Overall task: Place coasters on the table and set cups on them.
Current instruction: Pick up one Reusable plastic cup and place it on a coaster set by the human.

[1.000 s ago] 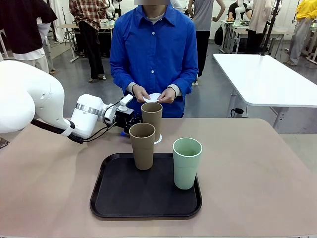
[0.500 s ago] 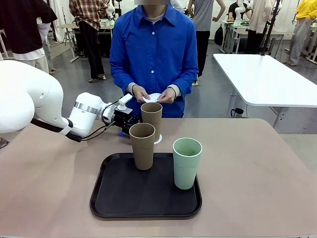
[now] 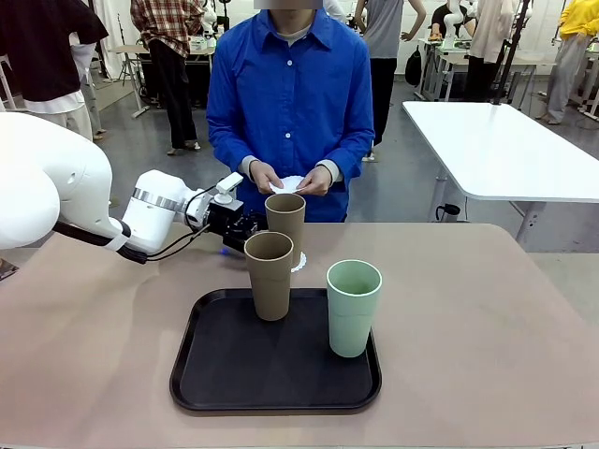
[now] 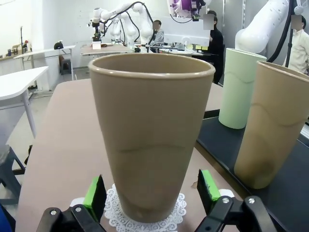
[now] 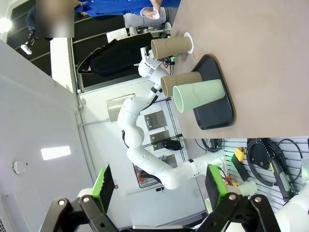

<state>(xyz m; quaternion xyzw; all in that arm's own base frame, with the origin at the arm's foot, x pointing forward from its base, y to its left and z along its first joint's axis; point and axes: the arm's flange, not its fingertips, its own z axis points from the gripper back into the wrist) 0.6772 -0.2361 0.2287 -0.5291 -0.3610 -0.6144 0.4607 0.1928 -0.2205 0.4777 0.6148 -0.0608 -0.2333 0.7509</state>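
1 tall tan-brown matte tumbler (image 3: 285, 223) stands upright on a small round white lacy paper doily (image 4: 112, 212). The doily lies on the large beige smooth-topped table (image 3: 487, 309), just beyond the far edge of a black rectangular tray (image 3: 234, 379). On that tray 2 more tumblers stand upright and apart: a second tan-brown tumbler (image 3: 269, 278) near the middle of the far edge and a pale mint green tumbler (image 3: 354, 309) toward the right side.

The left gripper (image 3: 248, 227) sits low at the tumbler on the doily. Its jaws are spread wide, with 1 green pad (image 4: 95, 191) on each side of the tumbler's base and a small gap between each pad and the wall. The right gripper (image 5: 159, 193) is well apart from the table, its jaws wide and holding nothing.

At the far side a person in a blue shirt (image 3: 290, 94) holds more white doilies (image 3: 288, 183) in both hands (image 3: 318, 180); how many I cannot tell.
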